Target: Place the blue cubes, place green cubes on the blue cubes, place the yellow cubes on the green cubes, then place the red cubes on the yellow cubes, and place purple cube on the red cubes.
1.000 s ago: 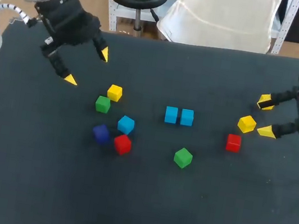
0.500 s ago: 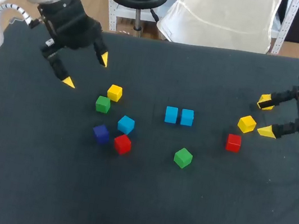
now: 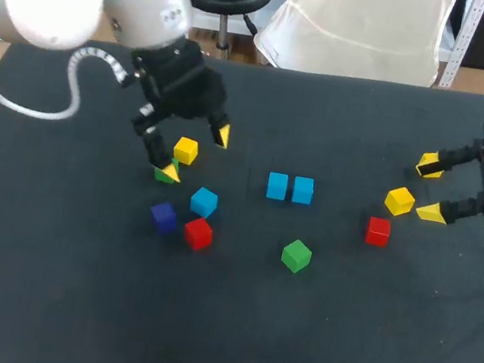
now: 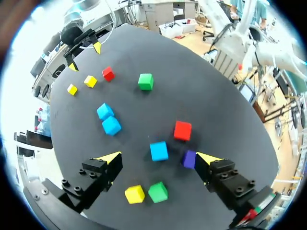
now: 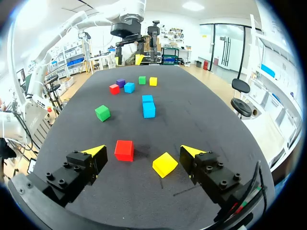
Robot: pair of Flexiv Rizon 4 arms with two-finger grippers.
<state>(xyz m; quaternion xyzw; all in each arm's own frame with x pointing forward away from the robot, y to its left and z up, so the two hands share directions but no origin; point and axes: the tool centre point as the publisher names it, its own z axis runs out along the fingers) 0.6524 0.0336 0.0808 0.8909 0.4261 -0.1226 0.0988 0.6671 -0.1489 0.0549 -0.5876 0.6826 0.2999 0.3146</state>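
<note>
Two blue cubes (image 3: pixel 277 185) (image 3: pixel 303 189) sit side by side mid-table. My left gripper (image 3: pixel 195 152) hangs open over the left cluster, its fingers straddling a yellow cube (image 3: pixel 185 150), with a green cube (image 3: pixel 166 174) at one tip. Below these lie a third blue cube (image 3: pixel 204 201), the purple cube (image 3: pixel 163 216) and a red cube (image 3: pixel 198 233). In the left wrist view the gripper (image 4: pixel 159 158) has that blue cube (image 4: pixel 159 150) ahead between its tips. My right gripper (image 3: pixel 430 187) stands open beside a yellow cube (image 3: pixel 399 201) and a red cube (image 3: pixel 378 231). Another green cube (image 3: pixel 296 255) lies alone.
The black table (image 3: pixel 66 301) has bare room along its near side and at the far middle. In the right wrist view the red cube (image 5: pixel 124 150) and yellow cube (image 5: pixel 164 164) lie between the open fingers (image 5: pixel 96 151), untouched.
My left arm has swung right and toward the front, from the far left corner to above the yellow and green cubes. The right arm and all cubes have stayed put.
</note>
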